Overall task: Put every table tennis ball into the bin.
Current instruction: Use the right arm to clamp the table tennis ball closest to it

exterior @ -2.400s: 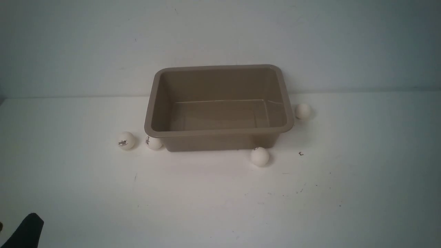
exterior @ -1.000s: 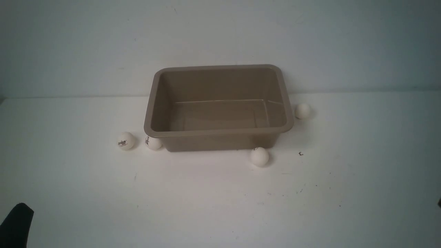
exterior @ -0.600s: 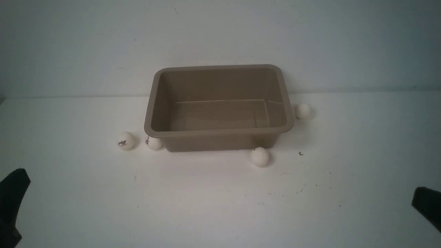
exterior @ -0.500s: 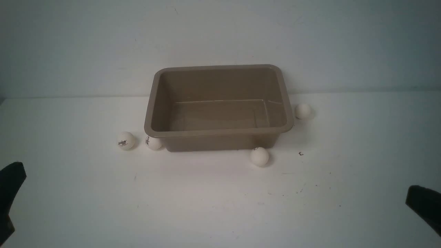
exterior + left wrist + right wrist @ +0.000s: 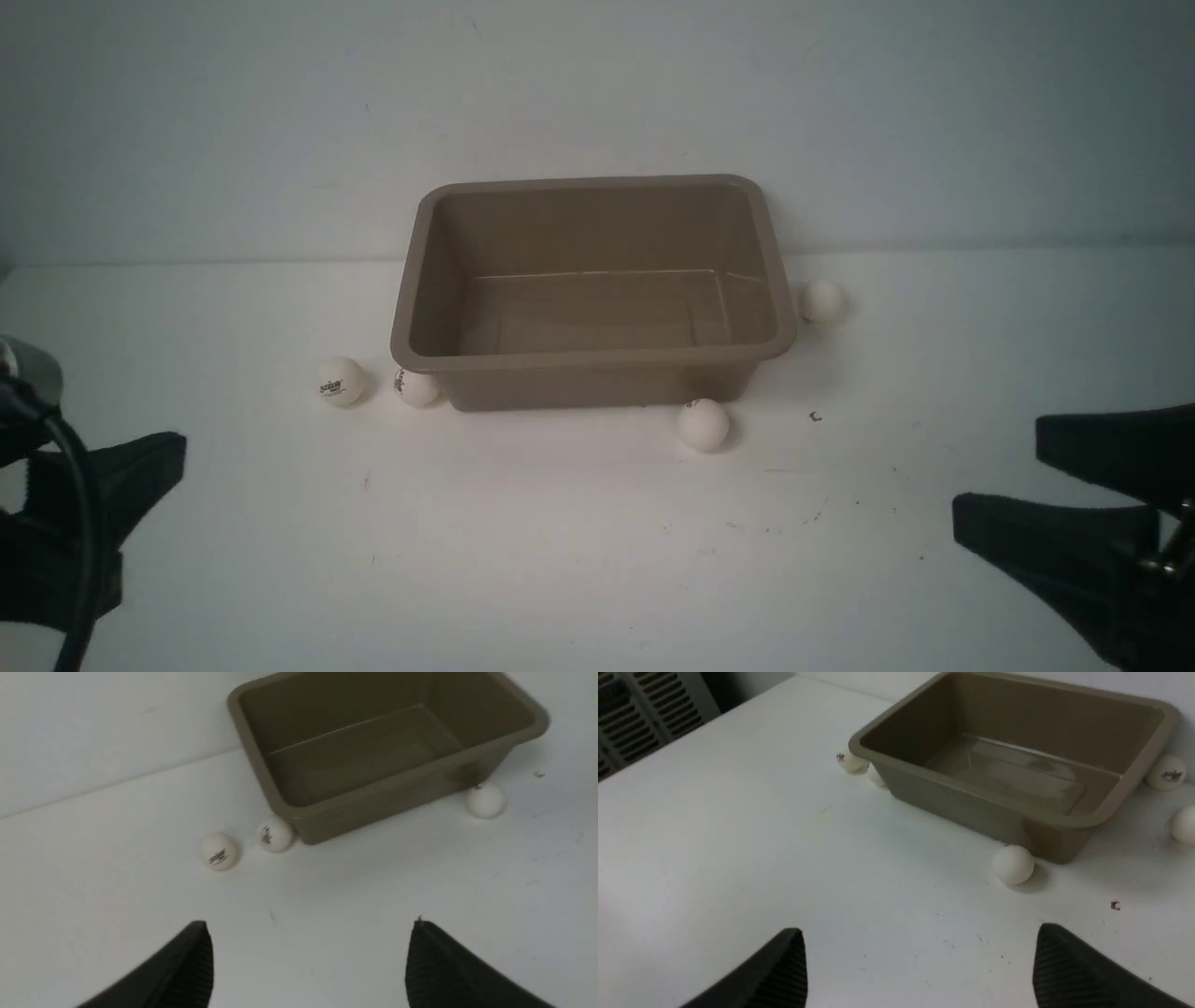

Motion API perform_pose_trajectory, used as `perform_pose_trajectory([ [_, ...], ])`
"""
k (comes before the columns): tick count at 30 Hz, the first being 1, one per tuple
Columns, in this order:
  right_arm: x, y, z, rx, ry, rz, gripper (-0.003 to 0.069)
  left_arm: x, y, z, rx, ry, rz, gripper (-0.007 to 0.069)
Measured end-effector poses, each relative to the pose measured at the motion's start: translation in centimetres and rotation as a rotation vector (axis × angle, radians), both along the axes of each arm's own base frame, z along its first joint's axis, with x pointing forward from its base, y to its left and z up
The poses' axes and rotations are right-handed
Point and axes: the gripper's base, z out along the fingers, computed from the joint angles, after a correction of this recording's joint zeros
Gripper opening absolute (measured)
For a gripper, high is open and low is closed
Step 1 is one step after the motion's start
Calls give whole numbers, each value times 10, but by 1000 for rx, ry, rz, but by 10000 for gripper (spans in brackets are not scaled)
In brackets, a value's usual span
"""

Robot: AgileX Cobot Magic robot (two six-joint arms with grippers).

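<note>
Left fingers [image 5: 187, 970] and right fingers [image 5: 1069, 970] hover over the near desk [image 5: 560, 541], both spread wide and gripping nothing. Ahead, one white ball [image 5: 703, 425] sits just before the bin's [image 5: 597, 358] near right corner. A logo ball [image 5: 341, 381] and its neighbour [image 5: 415, 386] wait off the left corner, and a far ball [image 5: 822, 301] lies beside the right wall.

Front view elevated, looking forward; wrist views lower, oblique; all share bin [image 5: 597, 358].

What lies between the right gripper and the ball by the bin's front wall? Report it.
Only bare table with a few tiny dark specks between the right gripper and that ball; the right wrist view shows it.
</note>
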Motion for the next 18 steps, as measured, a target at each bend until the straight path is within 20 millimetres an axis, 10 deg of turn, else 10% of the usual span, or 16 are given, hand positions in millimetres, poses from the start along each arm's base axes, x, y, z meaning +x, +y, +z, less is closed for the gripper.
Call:
perform_pose_trajectory([
  [9, 41, -2, -7, -84, 54, -9, 588, 19, -14, -3, -7, -27, -158, 499],
  [18, 49, -13, 91, -336, -53, -2, 588, 27, -18, -2, -44, -49, -187, 499],
])
